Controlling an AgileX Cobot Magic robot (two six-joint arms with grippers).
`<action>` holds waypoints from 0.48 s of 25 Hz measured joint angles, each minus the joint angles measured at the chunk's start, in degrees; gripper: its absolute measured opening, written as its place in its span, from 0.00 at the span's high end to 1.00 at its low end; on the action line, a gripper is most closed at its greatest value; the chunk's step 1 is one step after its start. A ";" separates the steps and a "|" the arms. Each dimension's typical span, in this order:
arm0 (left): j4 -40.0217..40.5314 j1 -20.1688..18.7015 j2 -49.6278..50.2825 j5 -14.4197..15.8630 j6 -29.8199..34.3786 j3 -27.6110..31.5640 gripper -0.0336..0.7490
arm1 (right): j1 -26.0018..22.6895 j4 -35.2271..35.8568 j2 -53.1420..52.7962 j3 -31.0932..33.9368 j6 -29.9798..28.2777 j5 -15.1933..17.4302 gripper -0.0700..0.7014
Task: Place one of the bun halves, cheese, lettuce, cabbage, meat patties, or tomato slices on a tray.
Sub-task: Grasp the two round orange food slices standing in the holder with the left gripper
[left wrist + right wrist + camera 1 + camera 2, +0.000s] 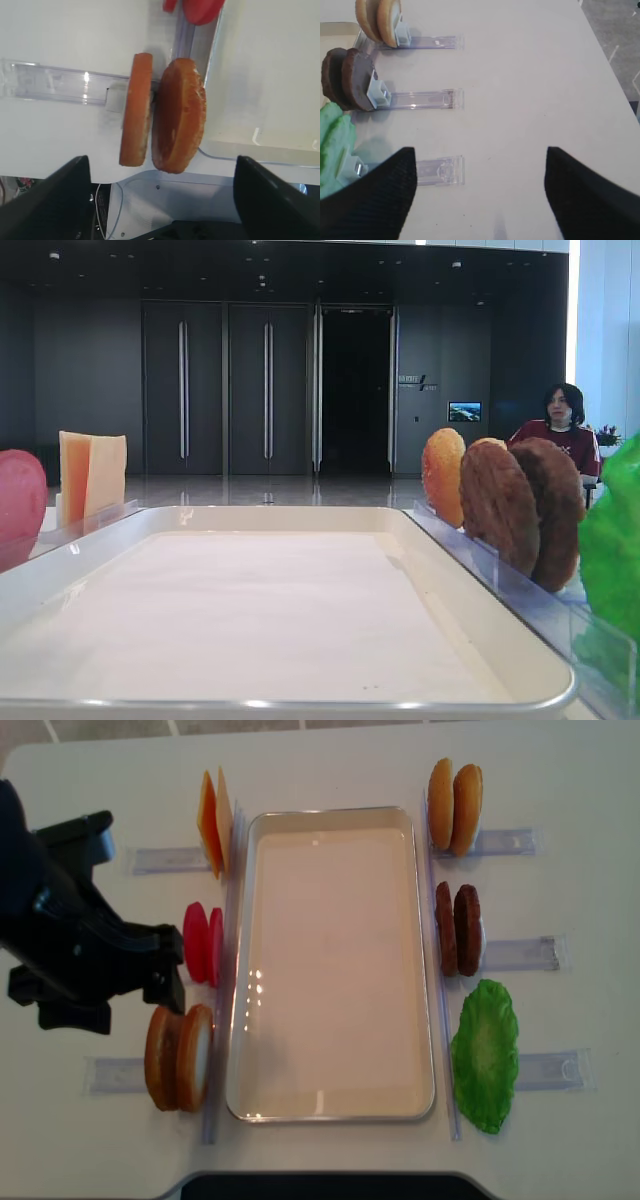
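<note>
left fingers (pixel 160 200) are standing spread wide, grasping nothing, and are framing the bun halves (pixel 165 115), which are standing on edge in a clear rack (pixel 55 86) just ahead of the fingertips. the tray (pixel 335 960) is lying just past the buns, bare of food. judgement: the step in hand is the approach to a bun. do it well by centring one half between the fingers, gripping across its flat faces and lifting straight out of the rack before crossing the rim. right fingers (pixel 480 195) are also parted and grasping nothing over bare bench (pixel 530 75).
</note>
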 joint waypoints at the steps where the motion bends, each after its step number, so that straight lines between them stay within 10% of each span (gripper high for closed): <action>1: 0.00 -1.08 0.73 -0.68 -0.37 0.00 0.07 | 0.00 0.00 0.00 0.00 0.00 0.00 0.22; 12: -0.28 -4.83 8.59 -5.29 -1.75 -1.54 0.07 | 0.00 0.00 0.00 0.00 0.00 0.00 0.22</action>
